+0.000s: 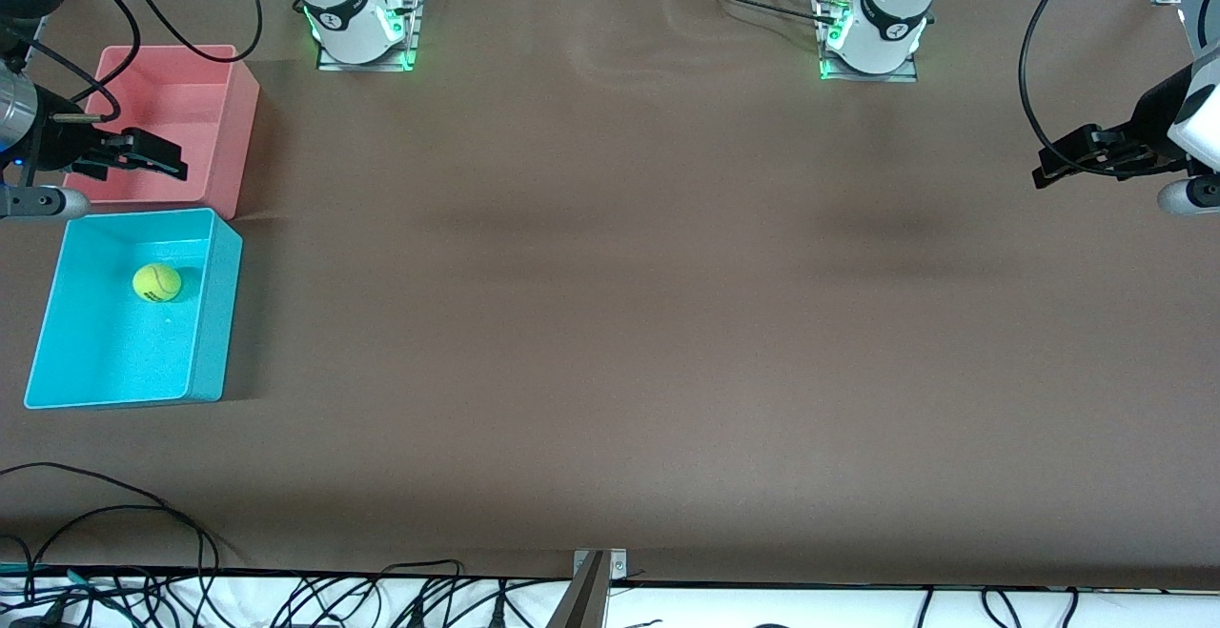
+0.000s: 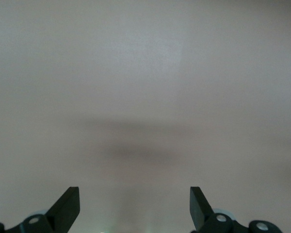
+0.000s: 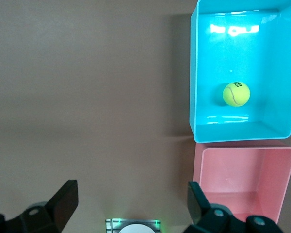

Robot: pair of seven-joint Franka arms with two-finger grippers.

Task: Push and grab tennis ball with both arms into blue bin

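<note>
Ball already in the blue bin; both arms up and empty-handed.

Front view: tennis ball [image 1: 156,282] sits on the floor of the blue bin [image 1: 212,323], in the half nearest the pink bin [image 1: 238,123], which stands just beside the blue bin, farther from the camera. Right end effector [image 1: 143,159] hangs over the pink bin, spread wide, nothing in it. Left end effector [image 1: 1072,163] is well apart from the blue bin, over bare tabletop [image 1: 620,323] at the left arm's end, also wide and empty.
Left wrist view: only tabletop between the spread fingers [image 2: 68,206].
Right wrist view: ball in blue bin, pink bin empty, fingers [image 3: 65,201] wide.
Judgement: deposit step looks done; the next move calls only for retracting the arms clear of the bins without clipping a rim.
</note>
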